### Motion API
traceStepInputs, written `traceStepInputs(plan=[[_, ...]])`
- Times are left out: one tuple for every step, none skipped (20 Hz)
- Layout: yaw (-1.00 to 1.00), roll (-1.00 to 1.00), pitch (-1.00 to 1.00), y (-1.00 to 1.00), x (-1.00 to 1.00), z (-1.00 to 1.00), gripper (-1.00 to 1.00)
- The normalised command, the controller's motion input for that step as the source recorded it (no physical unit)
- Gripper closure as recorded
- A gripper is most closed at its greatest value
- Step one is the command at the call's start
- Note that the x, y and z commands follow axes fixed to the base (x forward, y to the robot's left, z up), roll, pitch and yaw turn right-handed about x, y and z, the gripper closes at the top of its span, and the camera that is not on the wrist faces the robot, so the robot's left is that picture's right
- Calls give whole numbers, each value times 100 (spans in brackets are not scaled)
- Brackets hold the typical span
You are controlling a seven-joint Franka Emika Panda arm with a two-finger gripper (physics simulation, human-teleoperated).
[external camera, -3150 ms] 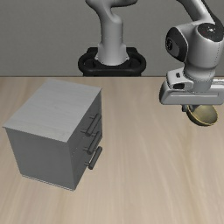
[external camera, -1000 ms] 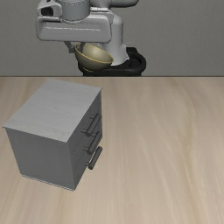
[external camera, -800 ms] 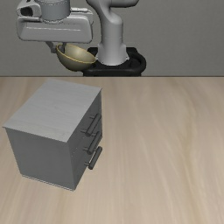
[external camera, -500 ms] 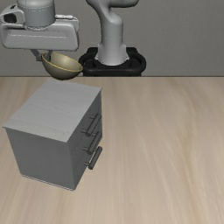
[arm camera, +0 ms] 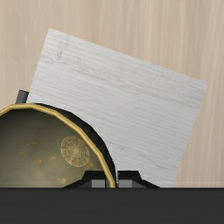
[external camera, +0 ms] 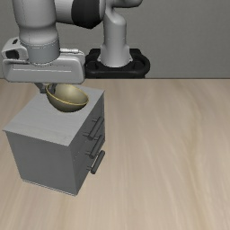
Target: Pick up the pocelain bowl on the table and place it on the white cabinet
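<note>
Exterior view: arm (external camera: 40, 25) cut off by 12 o'clock edge of picture. Hand housing covers brass-coloured bowl (external camera: 68, 98) rim at bowl's 12 o'clock. Bowl hides white cabinet (external camera: 40, 121) top toward its 1 o'clock. Bowl underside out of sight, so touching top or just above it: cannot tell. Robot base (external camera: 135, 65) hidden at its 9 o'clock side by arm.

Wrist view: bowl cropped by frame edge and covers one cabinet corner. Medallion inside bowl too blurred to read. Pincer (arm camera: 112, 178) fingertips (arm camera: 131, 176) mostly cropped, bowl rim pinched between them.

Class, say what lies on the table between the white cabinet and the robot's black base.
Nothing: bare wooden table separates cabinet and base, per the exterior view.
</note>
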Motion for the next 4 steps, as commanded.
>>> traceStepInputs(plan=[[0, 0, 0, 0, 0, -100, 100], [0, 0, 0, 0, 0, -100, 100], [0, 0, 0, 0, 0, -100, 100], [0, 0, 0, 0, 0, -100, 100]])
